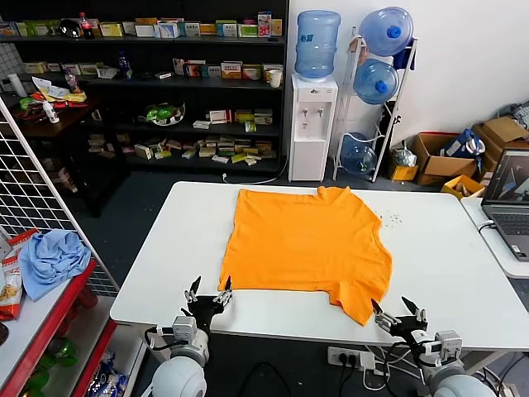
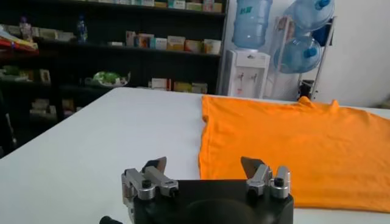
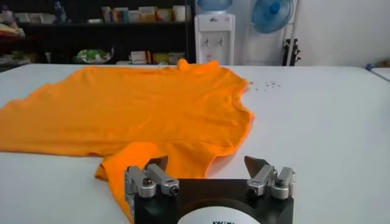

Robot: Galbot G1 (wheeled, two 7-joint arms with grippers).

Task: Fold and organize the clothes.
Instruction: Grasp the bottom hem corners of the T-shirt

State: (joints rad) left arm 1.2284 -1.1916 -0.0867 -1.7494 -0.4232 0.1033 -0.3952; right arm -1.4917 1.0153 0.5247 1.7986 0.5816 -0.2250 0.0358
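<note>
The bright orange T-shirt (image 1: pixel 306 244) lies spread flat on the white table (image 1: pixel 430 256), plain side up, one sleeve hanging toward the near right. It also shows in the left wrist view (image 2: pixel 292 152) and the right wrist view (image 3: pixel 134 115). My left gripper (image 1: pixel 208 291) is open and empty at the table's near edge, just short of the shirt's near left corner. My right gripper (image 1: pixel 398 311) is open and empty at the near edge, just right of the near sleeve (image 1: pixel 355 304).
A laptop (image 1: pixel 511 198) sits on a side table at the right. A light blue cloth (image 1: pixel 51 258) lies on a red rack at the left. Small specks (image 1: pixel 388 218) dot the table right of the shirt. Shelves and a water dispenser (image 1: pixel 312 124) stand behind.
</note>
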